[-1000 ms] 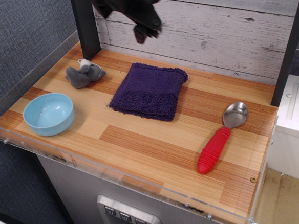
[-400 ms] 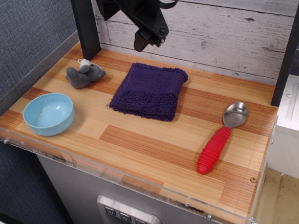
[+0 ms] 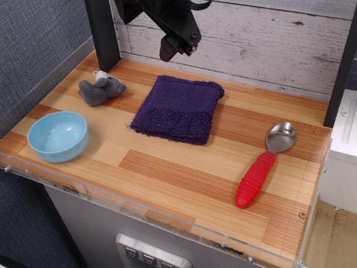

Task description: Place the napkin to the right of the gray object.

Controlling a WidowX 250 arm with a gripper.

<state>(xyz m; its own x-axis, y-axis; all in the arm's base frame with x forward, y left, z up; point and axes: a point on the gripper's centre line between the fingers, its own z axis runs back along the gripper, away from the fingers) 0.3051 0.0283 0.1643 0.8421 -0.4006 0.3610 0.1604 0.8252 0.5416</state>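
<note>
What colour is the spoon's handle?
Red, ribbed; the spoon shows clearly in the observation.image view.

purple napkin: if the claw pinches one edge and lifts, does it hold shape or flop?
Likely flops: the napkin looks like soft folded terry, so a one-edge pinch may let the layers sag or unfold. Probably light, and its woven texture should give decent grip. Pushed across the wooden table, it would more likely bunch than slide flat. The claw hangs above it, not touching.

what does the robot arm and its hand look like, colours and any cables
The arm is black or very dark grey, with blocky, angular housings. A thin dark cable loops out at its upper right side. It narrows down to a small dark hand with short, stubby fingers and a few small light specks that may be screws. No markings are readable.
</note>
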